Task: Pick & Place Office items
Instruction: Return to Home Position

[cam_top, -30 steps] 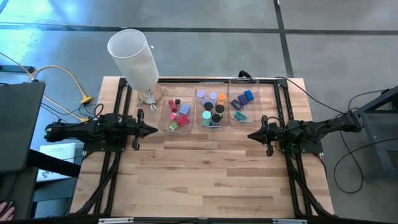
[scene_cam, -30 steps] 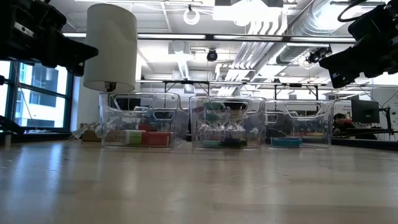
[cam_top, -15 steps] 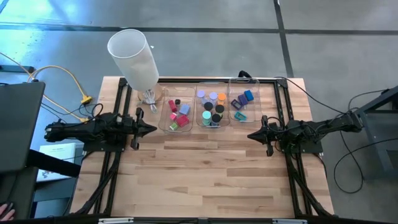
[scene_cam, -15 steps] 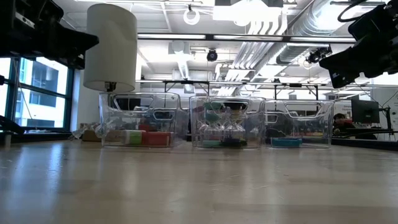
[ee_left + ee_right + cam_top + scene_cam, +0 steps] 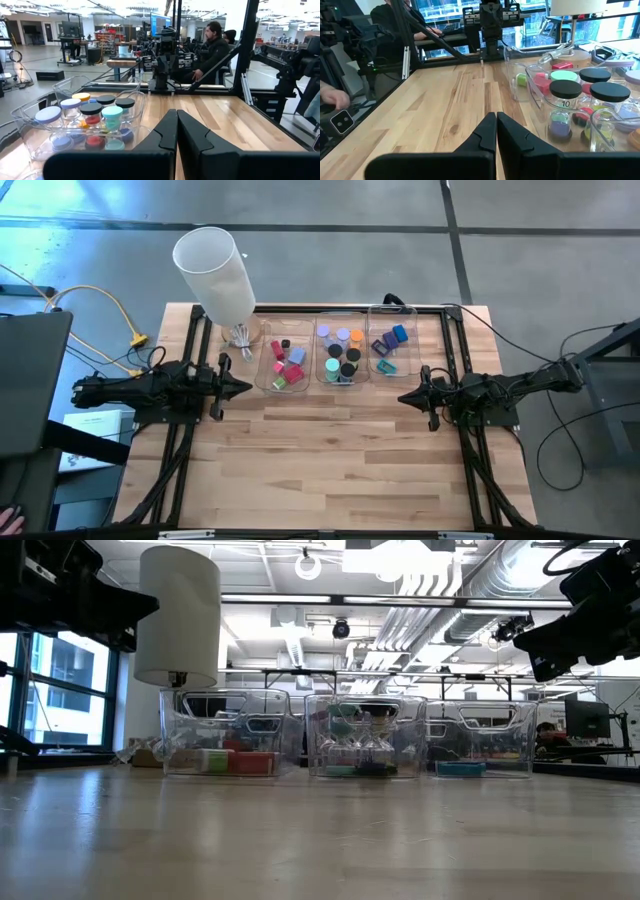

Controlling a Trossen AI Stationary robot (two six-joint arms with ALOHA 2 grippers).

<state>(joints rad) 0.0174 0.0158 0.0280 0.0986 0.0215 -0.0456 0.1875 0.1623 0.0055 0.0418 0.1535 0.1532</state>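
Three clear trays stand in a row along the table's far side, and the office items lie in them. The left tray [image 5: 283, 365] holds red and pink blocks, a black disc and a green piece. Lavender, orange, teal and black caps fill the middle tray [image 5: 340, 352], [image 5: 92, 117]. Blue and purple clips sit in the right tray [image 5: 392, 343]. My left gripper [image 5: 247, 389], [image 5: 176, 127] hovers shut just left of the trays. My right gripper [image 5: 403, 397], [image 5: 496, 127] hovers shut to the right of them. Both are above the table and point at each other.
A big white translucent cylinder [image 5: 213, 270] stands on a small base at the table's far left corner. Black frame rails run along both table sides. Bare wood [image 5: 330, 455] spreads across the near half. People sit beyond the table in the wrist views.
In the low view the end of my left arm has risen a little against the white cylinder. The trays, the items and my right arm stand as before.
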